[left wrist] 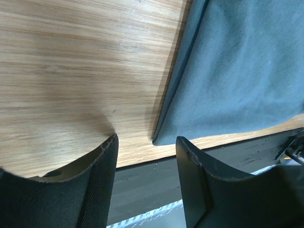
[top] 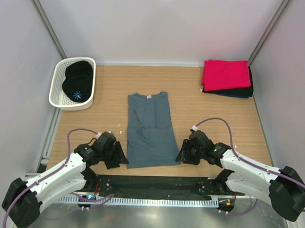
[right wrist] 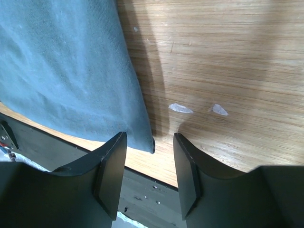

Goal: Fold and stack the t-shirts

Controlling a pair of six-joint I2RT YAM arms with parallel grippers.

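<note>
From above, I find the blue-grey t-shirt (top: 149, 129) lying lengthwise, collar far, hem near, with jaws flanking its hem. Left wrist: jaws apart, left hem corner (left wrist: 159, 137) just ahead between them. Right wrist: jaws apart, right hem corner (right wrist: 148, 142) likewise between them.

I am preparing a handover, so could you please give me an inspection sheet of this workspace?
Surface: wooden table, black strip along near edge.
Job's things: blue-grey shirt flat at centre, sleeves folded in; red shirt folded on dark shirts, far right; black cloth in white basket, far left.
Clutter: white flecks.
Grippers: left jaws and right jaws open, one at each near shirt corner, holding nothing.
Cables: purple cable at each arm.
Surroundings: white walls.
</note>
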